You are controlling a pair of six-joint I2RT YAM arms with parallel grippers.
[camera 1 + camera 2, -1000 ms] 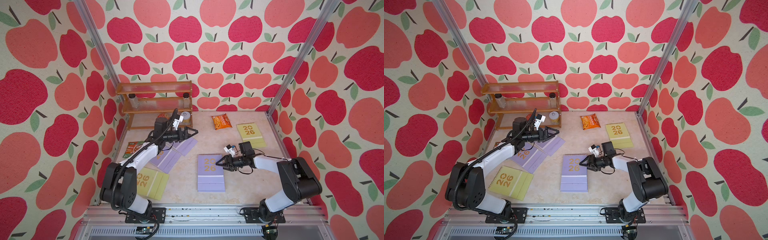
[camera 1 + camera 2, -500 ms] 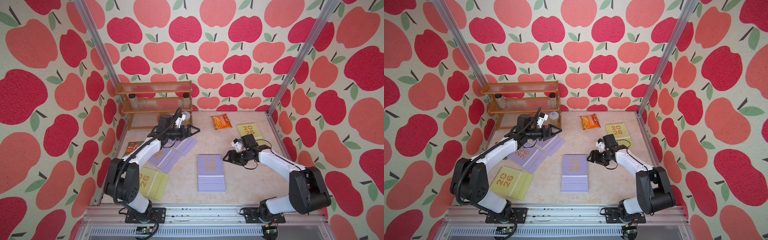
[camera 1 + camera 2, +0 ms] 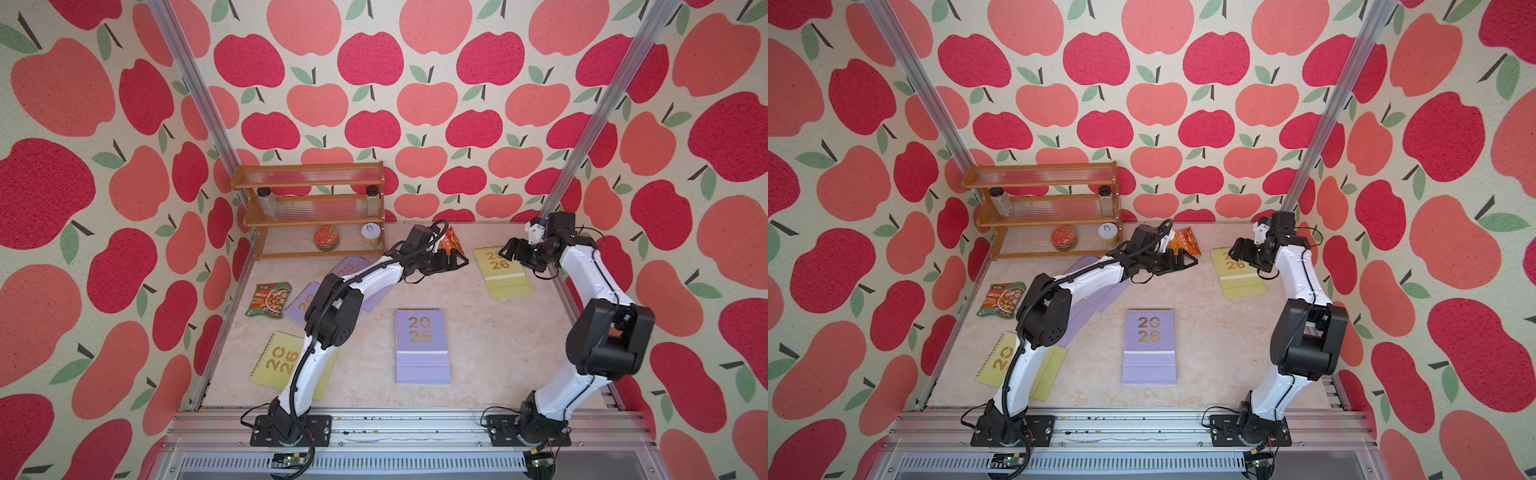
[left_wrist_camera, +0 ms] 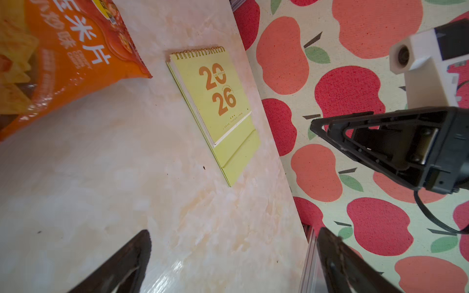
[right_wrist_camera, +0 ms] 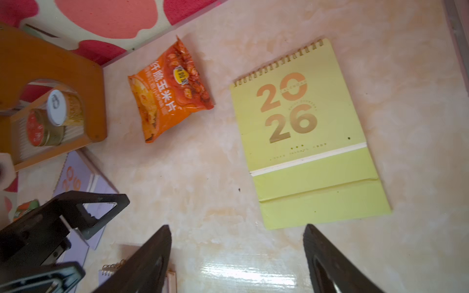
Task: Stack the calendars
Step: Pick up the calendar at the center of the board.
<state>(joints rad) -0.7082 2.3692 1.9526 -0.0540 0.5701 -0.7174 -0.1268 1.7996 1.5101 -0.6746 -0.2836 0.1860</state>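
Apple-patterned walls (image 3: 374,83) in red and coral enclose a pale marbled surface (image 3: 498,345); a wooden rack (image 3: 307,175) stands at the back.

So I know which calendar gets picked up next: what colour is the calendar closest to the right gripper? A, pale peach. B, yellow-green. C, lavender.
B: in a top view the right gripper hangs at the spiral end of the yellow-green calendar, its jaws open and holding nothing.
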